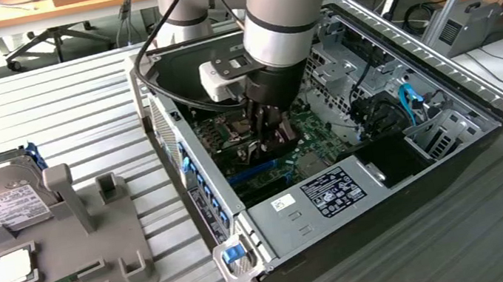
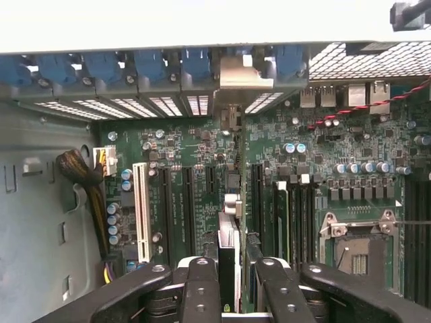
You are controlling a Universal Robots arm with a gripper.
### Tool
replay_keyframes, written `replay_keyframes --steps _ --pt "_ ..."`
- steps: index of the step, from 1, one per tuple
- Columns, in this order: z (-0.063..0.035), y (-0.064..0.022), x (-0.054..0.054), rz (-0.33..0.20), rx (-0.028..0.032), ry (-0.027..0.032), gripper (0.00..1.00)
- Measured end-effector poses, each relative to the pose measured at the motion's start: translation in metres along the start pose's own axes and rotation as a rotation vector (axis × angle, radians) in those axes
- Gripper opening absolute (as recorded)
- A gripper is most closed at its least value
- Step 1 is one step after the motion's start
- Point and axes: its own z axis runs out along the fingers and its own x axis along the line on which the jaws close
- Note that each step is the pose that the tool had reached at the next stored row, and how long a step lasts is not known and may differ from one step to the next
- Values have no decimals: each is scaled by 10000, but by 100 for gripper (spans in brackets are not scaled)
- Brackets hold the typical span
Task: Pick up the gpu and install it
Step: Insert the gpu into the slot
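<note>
I have the black two-fingered gripper (image 2: 229, 282) clenched on the thin, edge-on gpu card (image 2: 227, 249). It hangs upright over the green motherboard (image 2: 337, 141), bracket toward the open computer case's (image 1: 487, 113) rear slots, aligned for seating.

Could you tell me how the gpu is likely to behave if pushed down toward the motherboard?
The gpu is a thin board seen edge-on, so probably stiff along its length yet fragile if twisted. Held between the fingers over the motherboard, it may tilt sideways if pushed unevenly.

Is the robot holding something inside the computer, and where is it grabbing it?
Yes. The gripper holds the gpu edge-on by its upper edge, over the motherboard slots.
</note>
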Motion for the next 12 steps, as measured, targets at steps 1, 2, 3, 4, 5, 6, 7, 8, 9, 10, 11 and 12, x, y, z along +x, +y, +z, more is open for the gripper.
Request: replay_keyframes --steps 1,2,3,4,5,6,7,8,9,10,11,12 --pt "7 0 0 -1 0 0 26" --pt "13 1 1 -1 -1 1 26" --pt "21 0 1 -1 0 1 26" --pt "28 1 1 -1 0 1 26" --pt "38 0 1 0 0 0 26" --pt "43 0 0 0 -1 2 26" --pt "48 1 -2 -1 -1 2 26" --pt "55 3 -4 1 -1 2 26" --pt "64 3 -8 1 -1 2 26" --pt "72 5 -10 0 0 1 26" --pt "78 7 -10 0 0 0 26" --pt "85 10 -10 0 0 1 26"
